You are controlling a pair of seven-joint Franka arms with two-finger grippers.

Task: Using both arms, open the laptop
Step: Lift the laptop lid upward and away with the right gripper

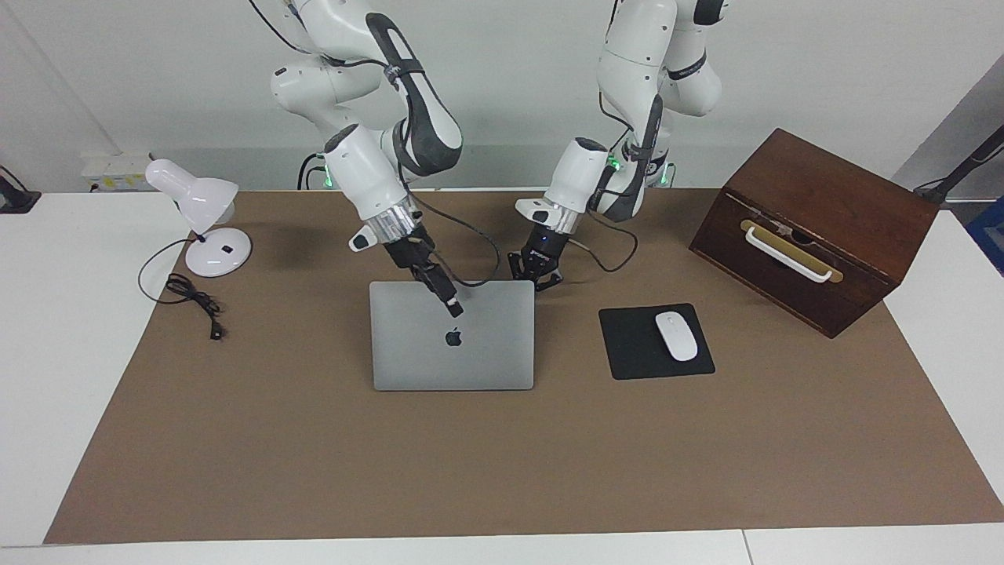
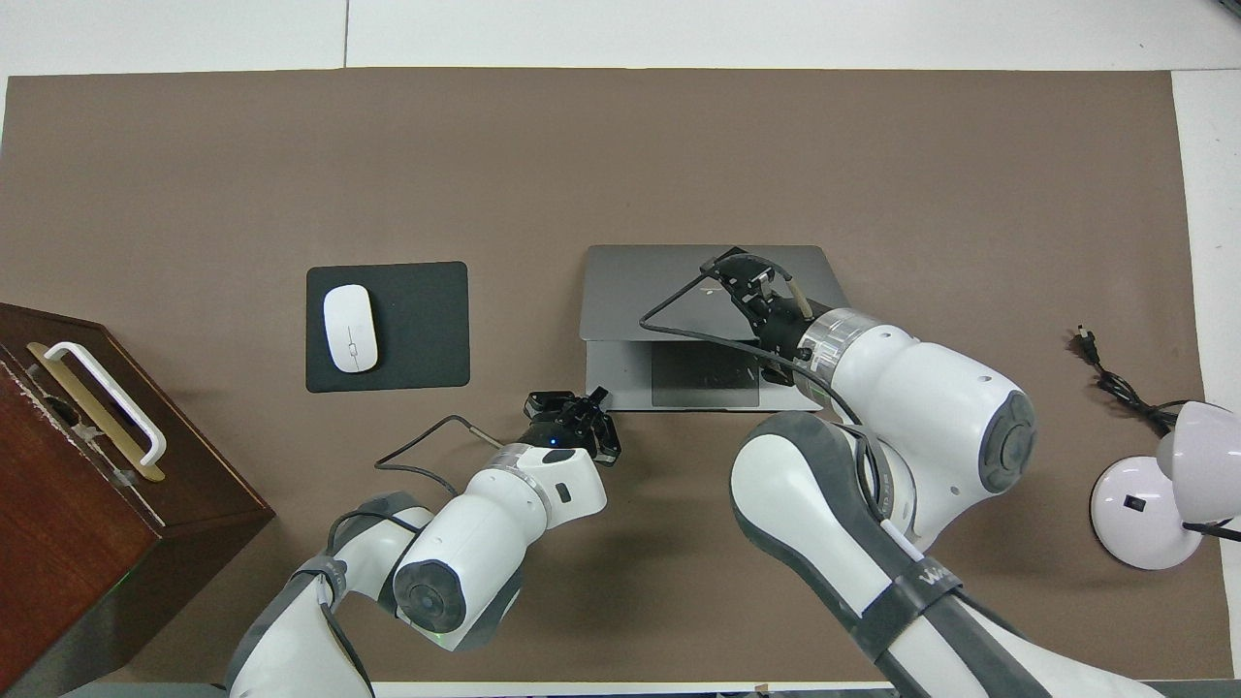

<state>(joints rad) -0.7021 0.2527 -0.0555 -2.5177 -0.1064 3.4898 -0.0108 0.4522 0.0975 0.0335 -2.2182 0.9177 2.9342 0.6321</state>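
The silver-grey laptop (image 1: 486, 353) lies mid-table with its lid (image 2: 640, 281) tilted up a little along the edge nearest the robots, so the trackpad (image 2: 703, 373) shows beneath. My right gripper (image 1: 452, 308) (image 2: 739, 274) reaches over that raised edge, just above the apple logo (image 1: 452, 337), and is wide open. My left gripper (image 1: 538, 281) (image 2: 587, 399) is shut, with nothing in it. It sits low at the base's corner nearest the robots, toward the left arm's end.
A black mouse pad (image 1: 627, 345) with a white mouse (image 1: 676, 336) lies beside the laptop toward the left arm's end, and a brown wooden box (image 1: 823, 212) stands past it. A white desk lamp (image 1: 205, 212) and its cable (image 1: 192, 294) are at the right arm's end.
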